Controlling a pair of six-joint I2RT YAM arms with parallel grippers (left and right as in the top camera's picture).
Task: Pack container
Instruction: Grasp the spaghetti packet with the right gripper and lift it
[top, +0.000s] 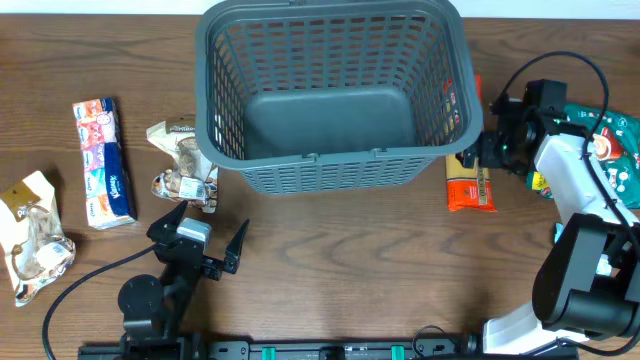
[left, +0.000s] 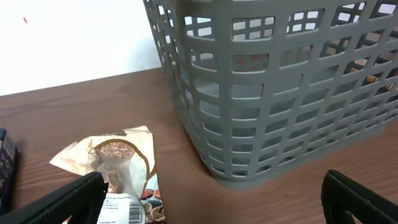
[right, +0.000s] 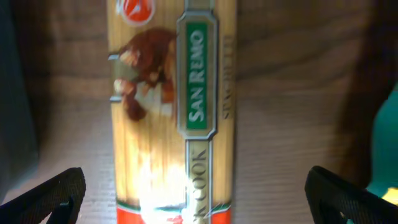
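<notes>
Hanging wide open and empty, the right gripper (right: 199, 196) sits over a spaghetti packet (right: 165, 124) just right of the basket (top: 330, 176). The left gripper (top: 205, 224) is spread empty too, off the basket's front-left corner by a crinkly snack bag (left: 118, 163). The wrist cam shows the packet's label. The basket is grey slatted plastic, on the wood table (top: 350, 265).

Container (top: 330, 175) mid-table, pasta packet (top: 470, 188) right, snack packet (top: 183, 160) left

A large dark grey slatted plastic basket (top: 335, 95) stands upper centre on the brown wooden table (top: 350, 260). At lower left, the left claw (top: 203, 232) has its jaws spread wide.
</notes>
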